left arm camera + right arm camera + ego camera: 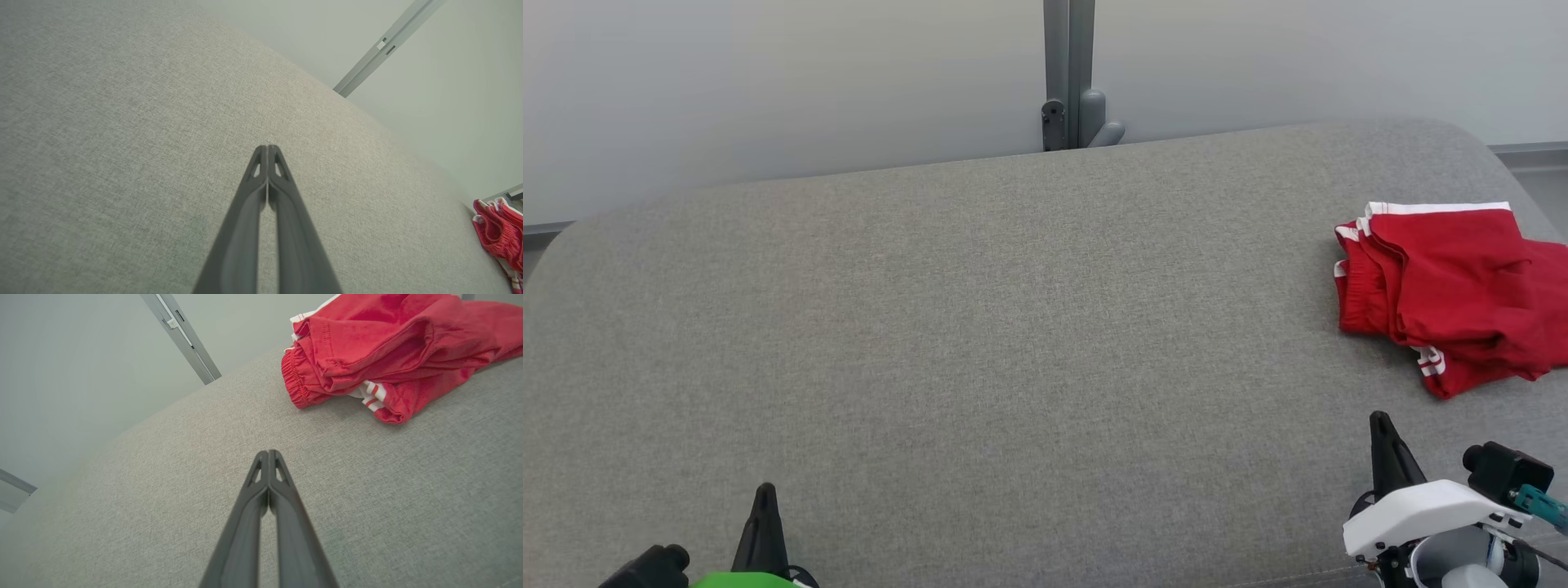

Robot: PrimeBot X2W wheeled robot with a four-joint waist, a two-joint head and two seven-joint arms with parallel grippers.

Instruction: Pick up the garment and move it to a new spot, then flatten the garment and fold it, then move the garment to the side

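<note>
Red shorts (1445,286), white-trimmed, lie crumpled and loosely doubled over at the far right of the grey upholstered surface (1013,327). The bundle runs off the right edge of the head view.

Right gripper (1379,418): fingers pressed together tip to tip, nothing between them. It sits low over the near right part of the surface. The shorts lie ahead of it and a little to its right, apart, with bare grey cloth between tip and fabric. In the right wrist view the fingertips point past the bundle's left side, toward the grey post (1068,73) at the wall.

Left gripper (765,490): also closed tip to tip and empty, at the near left. The shorts are well apart from it, across most of the surface. In the left wrist view they show as a red heap at the surface's far edge.

Lie of the shorts: long axis roughly left to right in the head view, dipping slightly toward the near right.
- The gathered elastic waistband (292,375) is at the left end and faces the middle of the surface.
- One white-banded hem (1437,208) lies along the far edge.
- A striped corner (1429,359) pokes out on the near side, the part closest to the right gripper.

Which side faces up, I cannot tell.
</note>
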